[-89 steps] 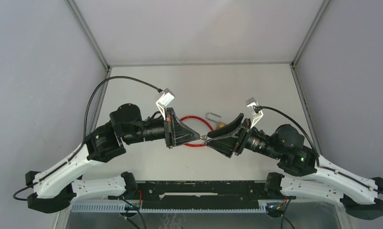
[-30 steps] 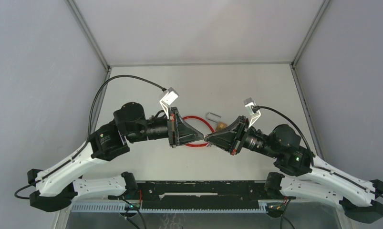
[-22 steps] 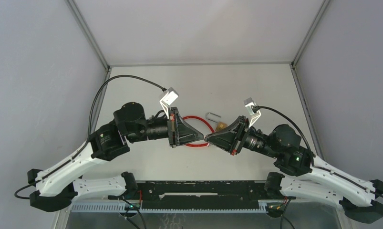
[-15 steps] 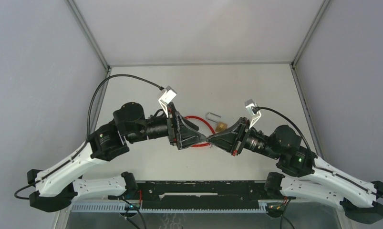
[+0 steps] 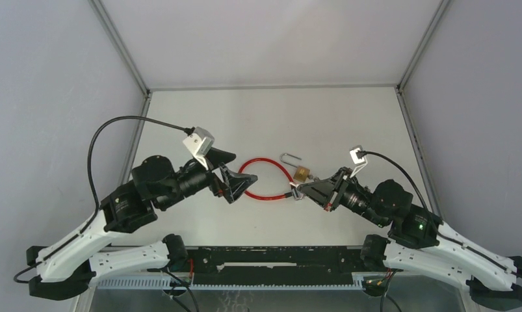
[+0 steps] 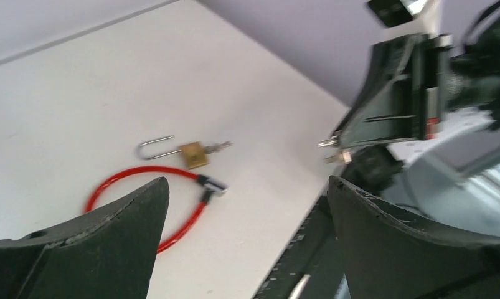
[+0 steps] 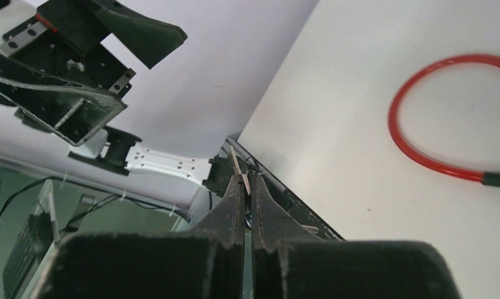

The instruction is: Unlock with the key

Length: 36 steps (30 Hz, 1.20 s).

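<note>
From above, the left fingers [image 5: 224,156] sit wide apart near the red cable loop [image 5: 263,160], holding nothing. The right fingers [image 5: 310,188] are pinched together on the key [image 5: 296,192], just beside the padlock [image 5: 301,173] lying on the desk [image 5: 277,117]. The left wrist cam shows the padlock touching the cable, in the gap between the spread fingers. The right wrist cam shows the key poking out of the closed tips.

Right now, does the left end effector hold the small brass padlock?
No, the left end effector is open and empty; the small brass padlock lies on the white table.
</note>
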Each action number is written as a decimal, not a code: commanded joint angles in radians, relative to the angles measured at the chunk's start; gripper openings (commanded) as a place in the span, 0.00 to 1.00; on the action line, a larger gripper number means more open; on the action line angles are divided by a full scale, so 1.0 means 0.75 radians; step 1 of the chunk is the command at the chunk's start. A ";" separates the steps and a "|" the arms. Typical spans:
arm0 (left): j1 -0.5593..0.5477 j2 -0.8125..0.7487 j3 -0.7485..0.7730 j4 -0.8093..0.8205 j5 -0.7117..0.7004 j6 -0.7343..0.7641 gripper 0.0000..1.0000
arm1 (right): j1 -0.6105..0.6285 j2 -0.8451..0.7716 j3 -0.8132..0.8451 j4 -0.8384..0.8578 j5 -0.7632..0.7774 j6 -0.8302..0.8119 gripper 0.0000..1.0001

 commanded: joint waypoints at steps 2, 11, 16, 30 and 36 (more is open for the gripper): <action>0.008 0.036 -0.093 -0.037 -0.273 0.294 1.00 | -0.009 -0.062 -0.014 -0.155 0.177 0.130 0.00; 0.089 0.079 -0.232 0.012 0.105 0.490 1.00 | -0.009 -0.164 -0.027 -0.357 0.273 0.261 0.00; 0.292 0.123 -0.339 0.135 0.489 0.564 0.97 | -0.008 -0.207 -0.027 -0.471 0.293 0.349 0.00; 0.350 0.499 -0.583 0.794 0.669 0.685 0.88 | -0.006 -0.235 -0.027 -0.690 0.297 0.571 0.00; 0.352 0.727 -0.561 0.957 0.745 0.753 0.84 | -0.006 -0.248 -0.009 -0.736 0.300 0.592 0.00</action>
